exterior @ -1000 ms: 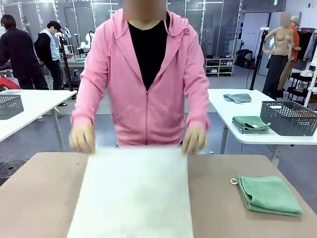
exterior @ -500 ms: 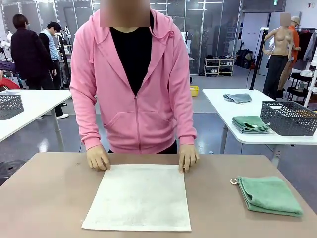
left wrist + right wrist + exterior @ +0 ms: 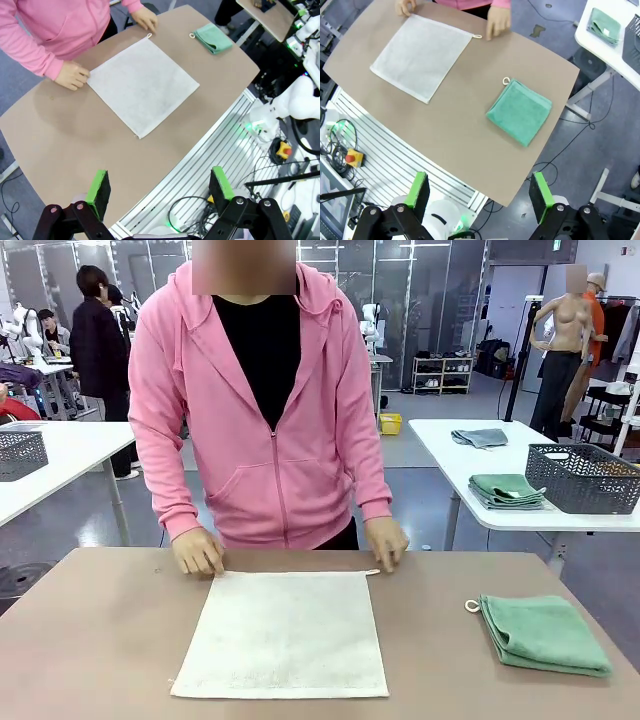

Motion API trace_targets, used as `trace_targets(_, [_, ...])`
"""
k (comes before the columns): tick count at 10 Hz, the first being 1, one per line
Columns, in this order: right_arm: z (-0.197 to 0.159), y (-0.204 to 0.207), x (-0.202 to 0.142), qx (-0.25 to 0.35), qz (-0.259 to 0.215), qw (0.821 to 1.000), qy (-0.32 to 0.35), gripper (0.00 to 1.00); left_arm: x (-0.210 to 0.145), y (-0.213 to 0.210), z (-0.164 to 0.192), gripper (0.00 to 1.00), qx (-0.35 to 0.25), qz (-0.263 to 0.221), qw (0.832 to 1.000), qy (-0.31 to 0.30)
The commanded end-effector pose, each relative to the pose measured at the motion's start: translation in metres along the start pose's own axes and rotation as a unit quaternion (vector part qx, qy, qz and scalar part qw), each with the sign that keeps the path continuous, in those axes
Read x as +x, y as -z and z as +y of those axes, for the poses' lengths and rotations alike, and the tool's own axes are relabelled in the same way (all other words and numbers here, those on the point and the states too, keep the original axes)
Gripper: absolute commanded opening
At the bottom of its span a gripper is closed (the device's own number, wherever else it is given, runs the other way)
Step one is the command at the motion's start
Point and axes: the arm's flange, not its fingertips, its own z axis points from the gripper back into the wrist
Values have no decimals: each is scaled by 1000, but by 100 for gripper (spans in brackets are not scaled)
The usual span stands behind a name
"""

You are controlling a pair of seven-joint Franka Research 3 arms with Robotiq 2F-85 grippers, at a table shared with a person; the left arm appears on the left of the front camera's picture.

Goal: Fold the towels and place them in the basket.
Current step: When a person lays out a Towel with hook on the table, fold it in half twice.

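A cream-white towel (image 3: 283, 635) lies spread flat in the middle of the brown table (image 3: 90, 640), its small loop at the far right corner. The person's hands (image 3: 198, 552) rest on its far left corner and just beside its far right one. A mint green towel (image 3: 543, 633), folded into a square with its loop showing, lies at the table's right side. From high above the table's near edge, my left gripper (image 3: 161, 187) looks down, open with nothing between its fingers. My right gripper (image 3: 479, 192) hangs open and empty too, high over the near right edge above the green towel (image 3: 520, 112). Baskets are in view on the neighbouring white tables.
A person in a pink hoodie (image 3: 262, 410) stands at the far side. Neighbouring white tables carry grey mesh bins (image 3: 583, 478) and folded towels. Below the near table edge, a ribbed metal base (image 3: 220, 155) holds cables and a red stop button (image 3: 351, 157).
The person has laid the cream-white towel down flat and drawn it toward the far edge. Their hands have settled on its far left corner and just beside its far right one. Both grippers stayed open.
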Motion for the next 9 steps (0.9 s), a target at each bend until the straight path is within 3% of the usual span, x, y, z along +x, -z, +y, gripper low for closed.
trace_targets(1, [0,-2,-1,0,-1,1000,5,100,0,-1,-1,100,-9,-3,1000,11])
trace_targets(9, [0,-2,-1,0,-1,1000,5,100,0,-1,-1,100,-9,-3,1000,11])
